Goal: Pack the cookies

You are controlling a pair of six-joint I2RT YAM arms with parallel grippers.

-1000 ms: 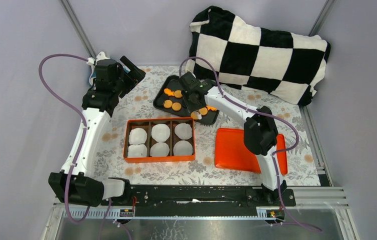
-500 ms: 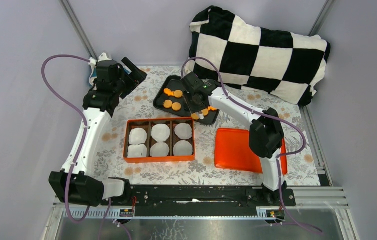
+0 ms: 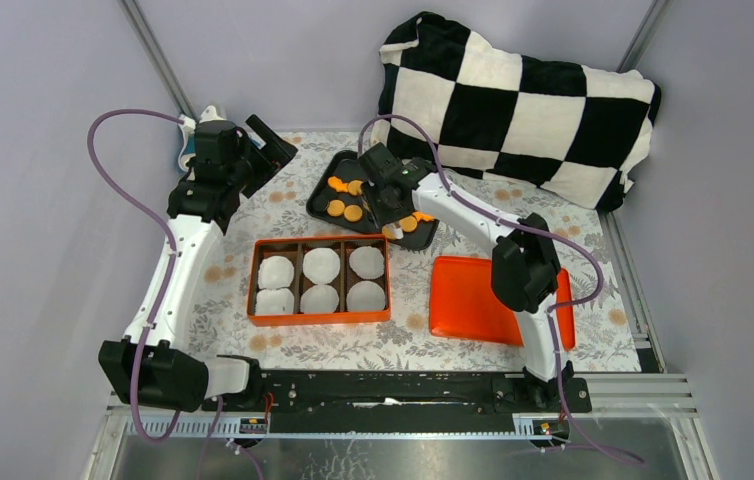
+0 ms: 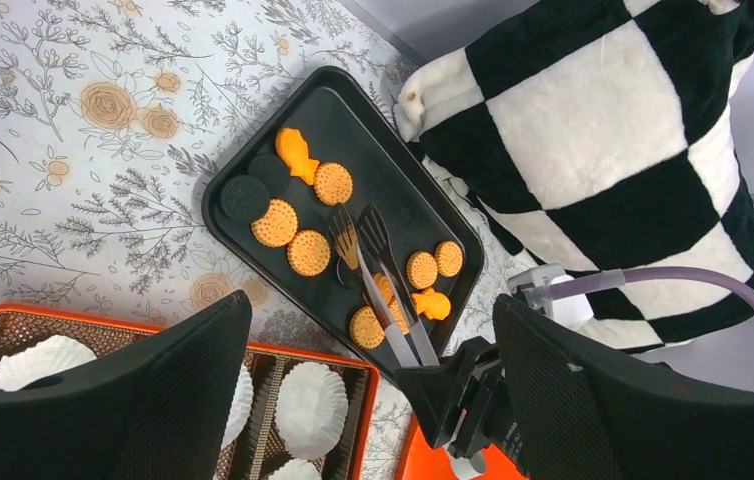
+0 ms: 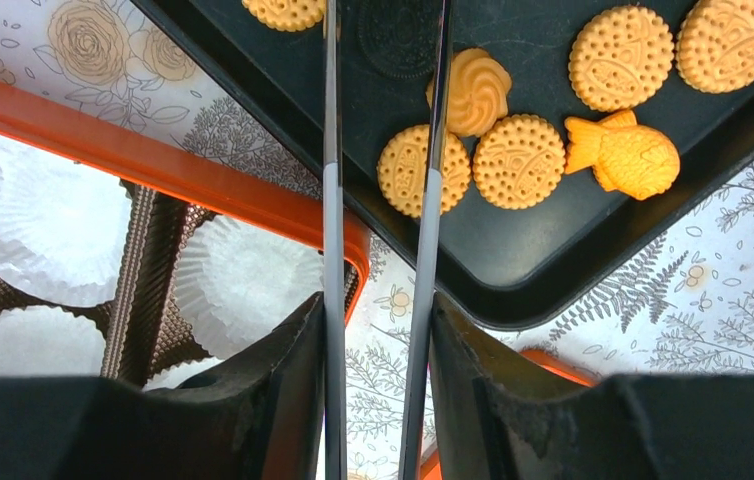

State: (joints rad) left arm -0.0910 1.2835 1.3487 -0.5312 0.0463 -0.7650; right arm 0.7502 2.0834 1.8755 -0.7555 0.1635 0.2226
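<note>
Item: cookies (image 4: 311, 252), orange and some black, mostly round, two fish-shaped, all lying loose on the black tray (image 4: 373, 150) at the far side of the counter (image 4: 53, 150). None are in the orange box (image 3: 319, 318), whose six paper cups (image 3: 321, 265) sit empty just beside the tray. Step in hand, as judged: picking one cookie with the tongs (image 4: 383, 300). Handling note: lower the tips either side of a single round cookie that has free space around it, close gently so the biscuit does not crack or skate on the slick tray, lift level, then carry it to a cup. Right jaws: partly closed, clamped on the tongs' handles. The tong tips stand apart over mid-tray with a black round cookie on the tray seen between them. Left jaws: spread wide, holding nothing, raised clear over the far left of the counter.
</note>
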